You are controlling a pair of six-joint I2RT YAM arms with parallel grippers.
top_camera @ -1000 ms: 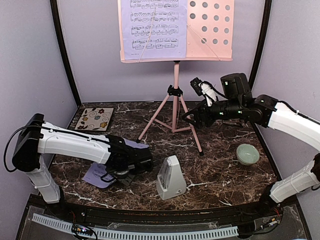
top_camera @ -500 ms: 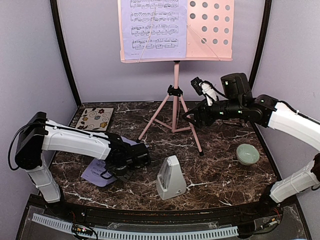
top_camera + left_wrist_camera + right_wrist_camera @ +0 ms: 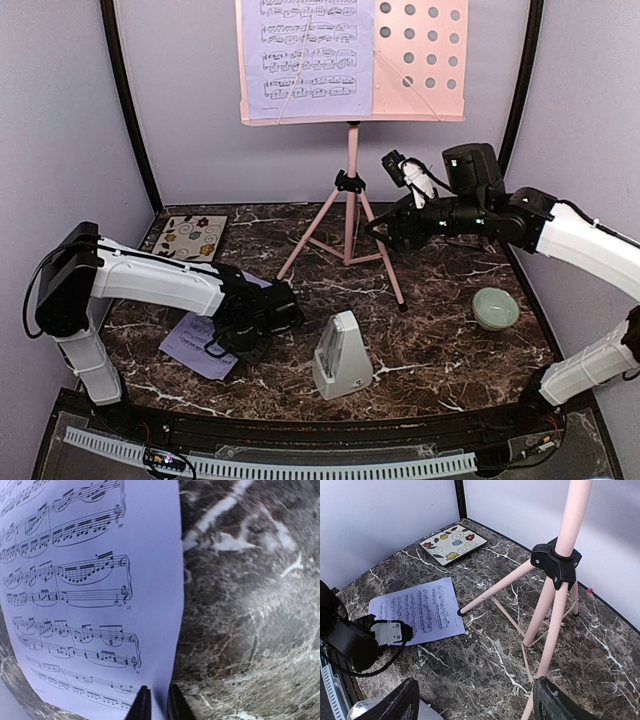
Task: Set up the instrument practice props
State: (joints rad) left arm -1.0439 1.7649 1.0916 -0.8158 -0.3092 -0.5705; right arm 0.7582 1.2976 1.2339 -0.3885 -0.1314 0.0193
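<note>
- The pink tripod music stand with a holed desk [image 3: 351,190] stands upright in the top middle of the top view. We think that part is done.
- One pale purple sheet-music page [image 3: 305,60] rests on its desk, at the upper left.
- A second pale purple page [image 3: 195,345] lies flat on the dark marble table [image 3: 450,340], at the lower left. We think it should go up too.
- The small grey-white pyramid metronome [image 3: 340,355] stands at the bottom middle.
- The left gripper [image 3: 156,705] has its fingers almost together at that page's edge. We cannot tell if it pinches the page.
- The right gripper [image 3: 477,695] is wide open and empty, by the stand's legs.

Metronome [image 3: 341,358] sits before the music stand [image 3: 351,180], loose page [image 3: 188,343] leftward.
</note>
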